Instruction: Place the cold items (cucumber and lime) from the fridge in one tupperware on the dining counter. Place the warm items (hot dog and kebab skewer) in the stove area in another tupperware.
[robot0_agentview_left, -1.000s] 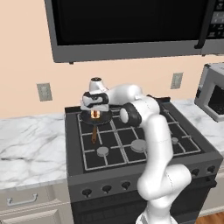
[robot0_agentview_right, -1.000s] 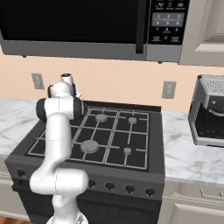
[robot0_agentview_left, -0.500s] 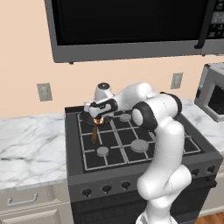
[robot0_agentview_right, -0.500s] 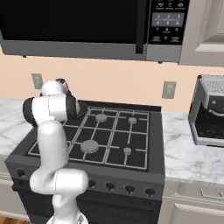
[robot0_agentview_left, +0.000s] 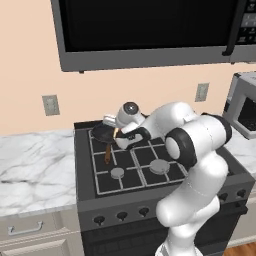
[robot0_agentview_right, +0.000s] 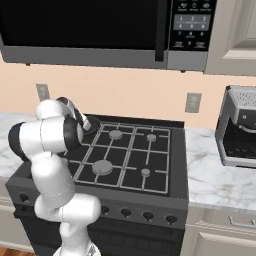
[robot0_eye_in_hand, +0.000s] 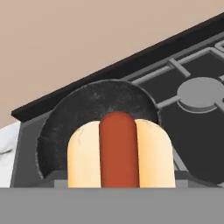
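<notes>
Close against the hand camera sits the hot dog (robot0_eye_in_hand: 119, 151), tan bun with the red sausage up, apparently between the jaws of the hand (robot0_agentview_left: 114, 131); whether they press it or just flank it, I cannot tell. Beneath it lies a dark pan (robot0_eye_in_hand: 96, 107) on the rear left burner of the stove (robot0_agentview_left: 150, 165). To do this well, confirm a firm squeeze across the bun, then lift straight up, clear of the pan rim, before swinging off.
</notes>
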